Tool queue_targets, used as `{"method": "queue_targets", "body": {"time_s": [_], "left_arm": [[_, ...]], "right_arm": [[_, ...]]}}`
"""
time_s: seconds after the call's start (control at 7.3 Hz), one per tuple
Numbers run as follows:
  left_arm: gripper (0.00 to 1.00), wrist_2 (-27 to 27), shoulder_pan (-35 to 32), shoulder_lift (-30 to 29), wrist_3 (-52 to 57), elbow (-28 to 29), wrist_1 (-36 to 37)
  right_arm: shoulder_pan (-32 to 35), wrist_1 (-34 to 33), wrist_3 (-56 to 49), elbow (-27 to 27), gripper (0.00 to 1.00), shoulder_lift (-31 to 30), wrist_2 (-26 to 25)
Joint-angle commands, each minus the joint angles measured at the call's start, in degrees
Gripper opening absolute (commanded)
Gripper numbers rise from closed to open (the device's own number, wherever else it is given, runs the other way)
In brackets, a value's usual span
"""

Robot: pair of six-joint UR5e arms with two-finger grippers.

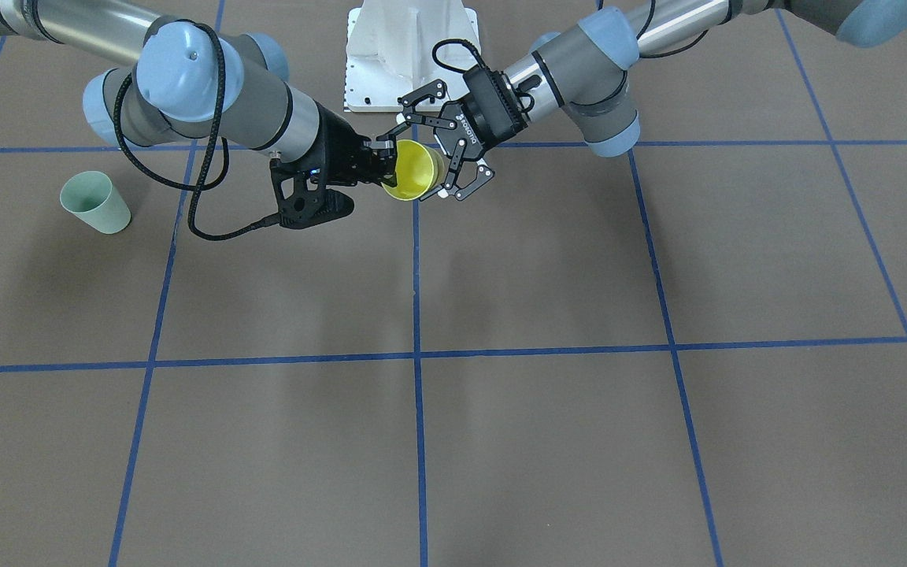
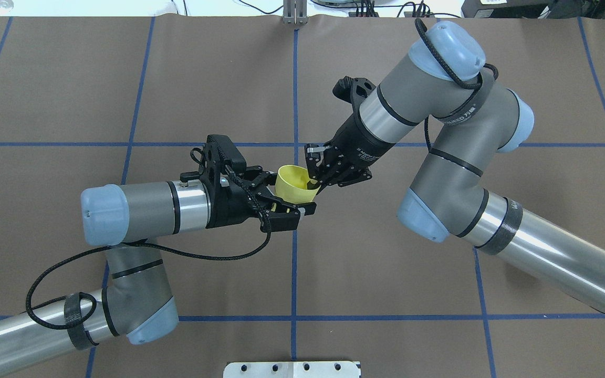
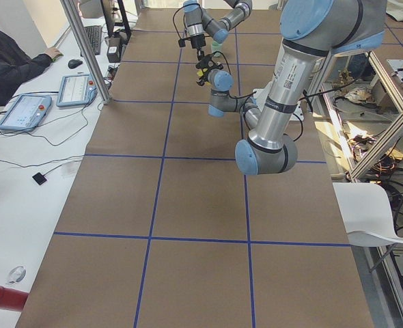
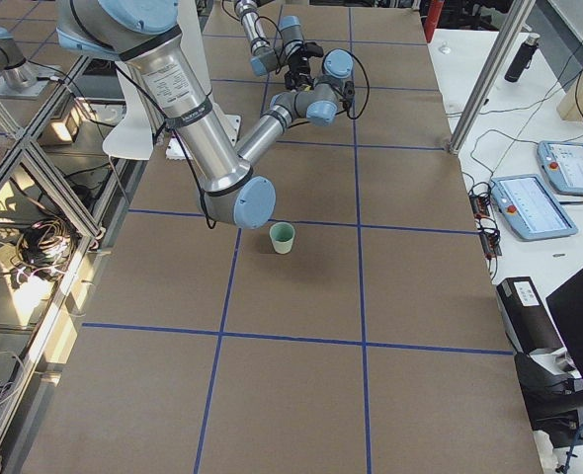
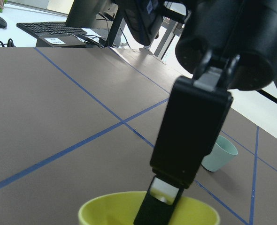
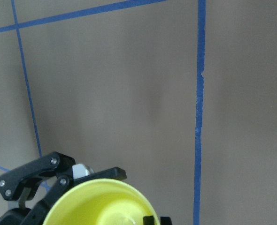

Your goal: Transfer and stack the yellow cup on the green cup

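You're mid-handover: the right gripper (image 1: pixel 385 157) pinches the yellow cup (image 1: pixel 414 169) by its rim in mid-air, the left gripper (image 1: pixel 427 156) stands spread around it, so next you likely carry it to the green cup (image 1: pixel 95 202).

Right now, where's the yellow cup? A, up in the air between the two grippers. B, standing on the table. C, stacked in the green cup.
A: the yellow cup is off the table, with the right gripper pinching its rim, one finger inside, and the left gripper open around it. The green cup stands apart, empty.
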Motion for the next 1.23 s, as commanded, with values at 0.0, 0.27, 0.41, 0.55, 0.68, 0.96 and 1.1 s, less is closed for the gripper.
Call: {"method": "queue_targets", "body": {"time_s": [0.0,0.27,0.41,0.55,0.68,0.96,1.1], "left_arm": [[1.00,0.51,-0.35,0.15,-2.78,-0.12,0.69],[1.00,1.99,-1.14,1.12,-3.33,-0.04,0.95],[1.00,3.14,-2.54,1.73,-3.51,-0.12,2.09],[1.00,3.06,-4.82,3.22,-3.51,-0.47,4.71],[1.00,2.97,-7.01,3.93,-3.51,-0.65,7.69],[0.99,0.27,-13.33,4.55,-3.25,-0.56,16.72],[0.98,-5.75,-18.58,4.55,-3.07,-0.65,21.56]], "right_arm": [[3.80,-0.08,-0.68,0.35,0.00,-3.84,-3.58],[11.79,-0.08,-4.43,-0.08,0.00,-8.41,-7.34],[15.13,-0.51,-14.73,-1.13,0.00,-9.65,-10.67],[19.26,-0.60,-22.40,-1.66,0.00,-11.49,-12.19],[23.82,-0.60,-28.22,-1.32,0.00,-13.51,-12.20],[26.50,-0.52,-35.81,4.97,0.00,-22.53,-12.64],[26.94,-0.34,-37.67,10.93,0.00,-29.11,-13.60]]}}
